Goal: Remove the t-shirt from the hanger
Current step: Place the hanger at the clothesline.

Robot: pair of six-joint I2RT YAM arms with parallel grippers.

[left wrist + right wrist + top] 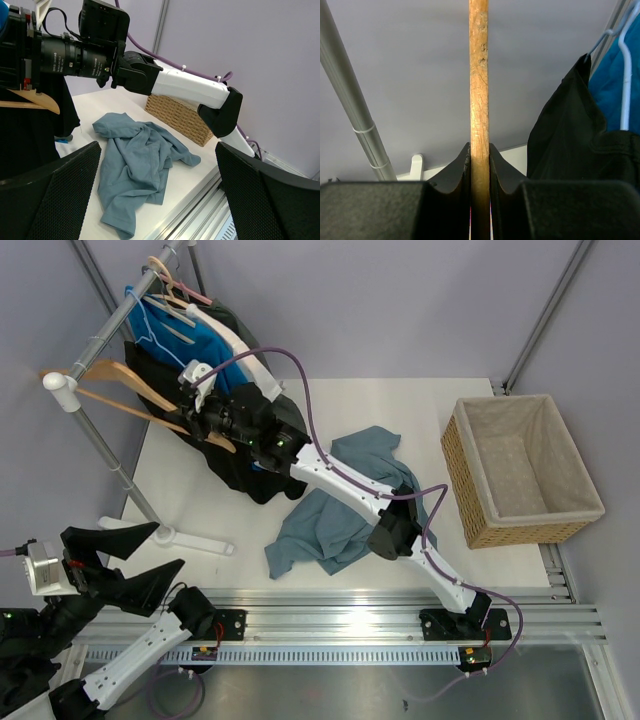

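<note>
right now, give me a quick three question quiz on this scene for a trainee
1. True or false: the right claw is shut on a wooden hanger.
2. Where does the grey-blue t-shirt lie? A) in the wicker basket B) on the table C) over the rail
3. Fill in: the left claw is ____.
Key: 1 true; 2 B; 3 open.

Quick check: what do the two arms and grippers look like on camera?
Both the right arm and left arm are white tubular links with black joint housings. A purple cable loops along the right arm, near a small green light. The right gripper and left gripper are black; the left fingers have a fine mesh texture.
</note>
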